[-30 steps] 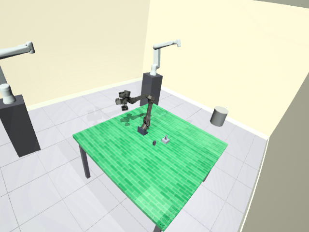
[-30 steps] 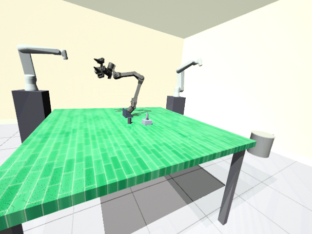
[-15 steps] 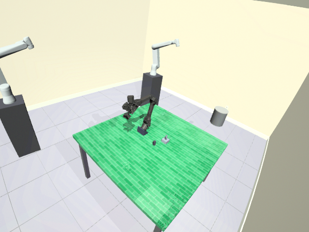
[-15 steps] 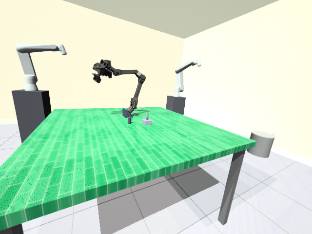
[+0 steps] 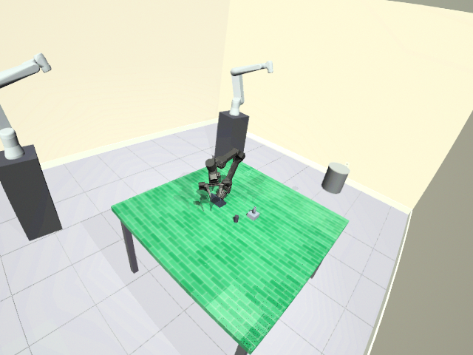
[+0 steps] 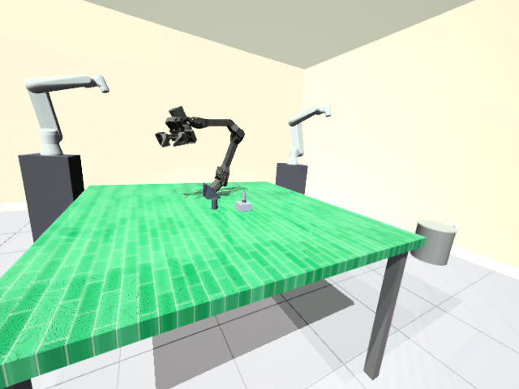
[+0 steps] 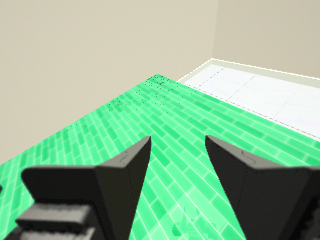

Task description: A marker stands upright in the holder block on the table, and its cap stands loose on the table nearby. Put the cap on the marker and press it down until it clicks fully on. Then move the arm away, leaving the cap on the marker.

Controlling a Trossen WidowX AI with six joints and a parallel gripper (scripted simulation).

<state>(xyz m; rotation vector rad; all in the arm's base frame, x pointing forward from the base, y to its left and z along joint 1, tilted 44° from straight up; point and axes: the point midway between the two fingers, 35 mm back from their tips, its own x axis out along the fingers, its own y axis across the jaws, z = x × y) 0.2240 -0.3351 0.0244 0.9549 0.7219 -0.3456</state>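
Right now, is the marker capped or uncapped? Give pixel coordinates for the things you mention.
Uncapped: the cap (image 5: 236, 218) (image 6: 214, 203) stands apart on the table (image 5: 229, 252) (image 6: 234, 242), beside the holder block (image 5: 253, 214) (image 6: 243, 206) with the upright marker (image 5: 254, 209) (image 6: 243, 196).

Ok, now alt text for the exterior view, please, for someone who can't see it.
A black robot arm holds its open, empty gripper above a green table; on the table, a dark cap stands beside a gray holder block with an upright, uncapped marker.

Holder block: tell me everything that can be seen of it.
The holder block is a small, low, pale grey box, matte-looking, of unclear material. It sits flat on the green table, beside the dark cap but apart from it. The grey marker stands upright in its top, uncapped.
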